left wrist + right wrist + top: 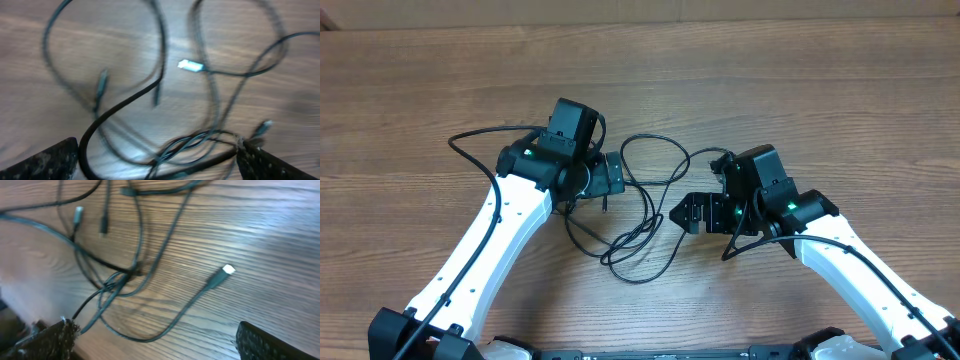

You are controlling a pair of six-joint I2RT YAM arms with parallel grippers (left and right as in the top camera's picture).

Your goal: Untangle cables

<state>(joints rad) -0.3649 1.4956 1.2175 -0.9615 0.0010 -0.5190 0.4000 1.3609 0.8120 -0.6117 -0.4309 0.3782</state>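
Wood-grain table [820, 90] fills every view, bare brown boards under both arms. Thin black cables [645, 215] lie in loose, overlapping loops near the middle of it, between the two grippers. One loop arcs up toward the far side and another sags toward the near edge.

From overhead, the left gripper [610, 180] points right, at the left fringe of the loops. Its wrist view shows the fingers [45, 162] spread wide at the bottom corners. Cords run across the gap between them, and no finger presses on one. A silver-tipped plug [190, 65] lies flat on the wood farther out. This view is blurred, but several strands seem to bunch together just beside the right-hand finger.

The right gripper [692, 213] faces left, at the right side of the loops. Its fingers [50, 340] are likewise wide apart and hold nothing. Ahead of it the strands cross in a small knot [132, 270], and a bright-tipped plug end [227, 270] rests alone to the right.
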